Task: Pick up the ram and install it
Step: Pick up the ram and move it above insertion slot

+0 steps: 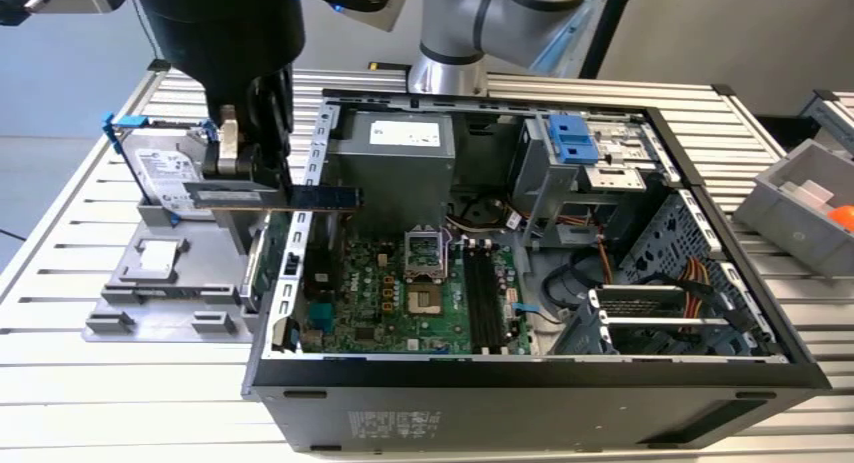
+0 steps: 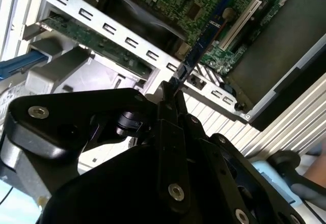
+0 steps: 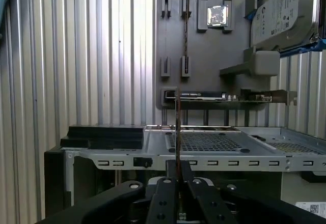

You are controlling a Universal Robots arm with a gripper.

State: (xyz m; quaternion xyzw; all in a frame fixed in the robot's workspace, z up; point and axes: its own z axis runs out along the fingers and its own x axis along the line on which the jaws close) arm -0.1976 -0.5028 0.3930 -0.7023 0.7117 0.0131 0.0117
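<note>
Gripper (image 1: 251, 168) grips the ram (image 1: 320, 196) level above the case wall (image 1: 320, 133) in the exterior view, well short of the black slots (image 1: 483, 303). Second wrist view: ram aimed over the motherboard (image 2: 168, 0) (keep it square to a slot, I'd judge). First wrist view: edge-on, its chips hidden

Likely a robotics lab; slotted aluminium bench (image 1: 94, 393), opened computer case (image 1: 534, 403), grey parts fixture (image 1: 174, 298).
</note>
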